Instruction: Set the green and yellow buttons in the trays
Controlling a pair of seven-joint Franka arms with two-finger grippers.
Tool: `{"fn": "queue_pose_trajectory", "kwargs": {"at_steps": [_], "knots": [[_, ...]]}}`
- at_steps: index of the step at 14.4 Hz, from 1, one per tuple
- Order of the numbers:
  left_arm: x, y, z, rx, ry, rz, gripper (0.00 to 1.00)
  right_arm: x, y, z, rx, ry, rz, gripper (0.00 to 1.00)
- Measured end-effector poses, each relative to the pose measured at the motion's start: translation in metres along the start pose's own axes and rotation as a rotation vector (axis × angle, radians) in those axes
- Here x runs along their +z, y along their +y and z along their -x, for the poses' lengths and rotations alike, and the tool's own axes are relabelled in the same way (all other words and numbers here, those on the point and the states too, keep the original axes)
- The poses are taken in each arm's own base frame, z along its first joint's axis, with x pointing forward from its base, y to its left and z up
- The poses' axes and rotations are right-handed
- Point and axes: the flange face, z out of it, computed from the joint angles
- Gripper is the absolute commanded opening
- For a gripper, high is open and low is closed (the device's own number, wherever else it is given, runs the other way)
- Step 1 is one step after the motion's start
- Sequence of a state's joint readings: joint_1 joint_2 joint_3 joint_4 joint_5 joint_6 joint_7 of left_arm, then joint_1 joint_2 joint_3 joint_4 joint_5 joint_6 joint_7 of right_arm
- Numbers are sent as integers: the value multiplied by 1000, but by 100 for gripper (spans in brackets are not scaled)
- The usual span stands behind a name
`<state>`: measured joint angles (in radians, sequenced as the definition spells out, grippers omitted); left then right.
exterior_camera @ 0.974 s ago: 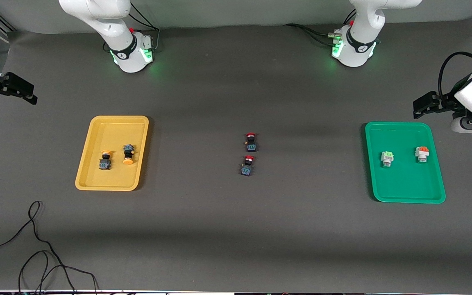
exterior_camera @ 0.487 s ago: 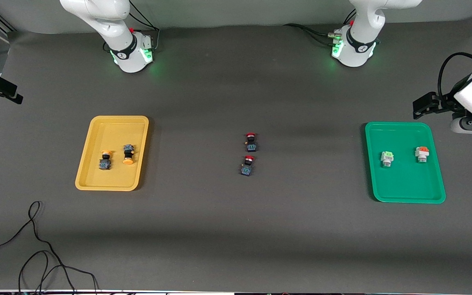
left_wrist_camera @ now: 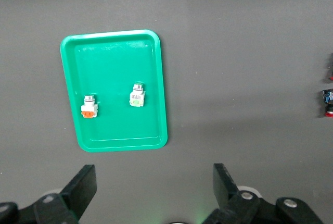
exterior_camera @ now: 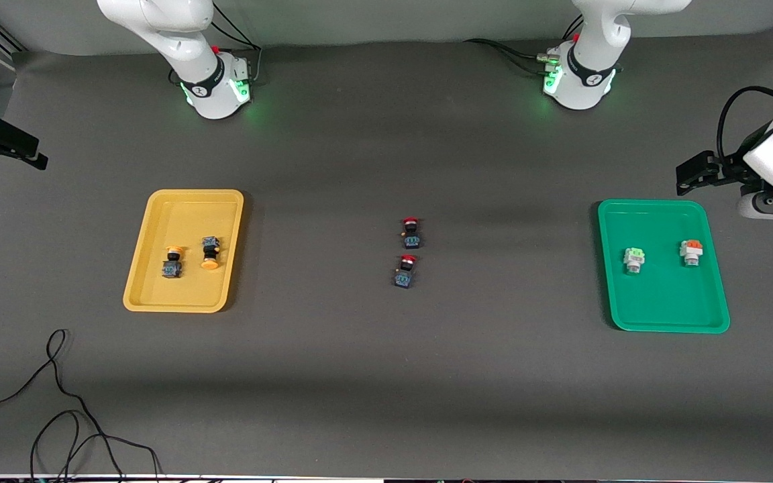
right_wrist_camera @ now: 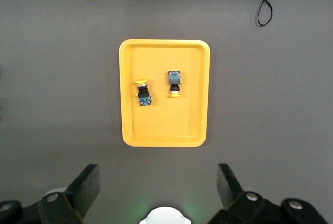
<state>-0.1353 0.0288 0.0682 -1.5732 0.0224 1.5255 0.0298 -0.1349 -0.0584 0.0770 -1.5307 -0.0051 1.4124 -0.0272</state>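
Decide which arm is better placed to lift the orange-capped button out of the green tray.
Left. The left hand, open, hovers beside the green tray holding the orange-capped button; the right hand waits near the yellow tray.

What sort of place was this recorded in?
Probably a robotics lab bench: a dark grey mat-covered table, two arm bases bolted along one edge, and small push-buttons sorted into a yellow tray and a green tray. Both grippers, left and right, hang open above.
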Motion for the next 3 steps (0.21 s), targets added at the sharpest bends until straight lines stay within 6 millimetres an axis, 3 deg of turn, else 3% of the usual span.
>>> {"fn": "queue_pose_trajectory", "kwargs": {"at_steps": [3], "knots": [[0, 0, 0, 0, 0, 0, 100, 1, -1, -1, -2, -3, -1, 100]]}}
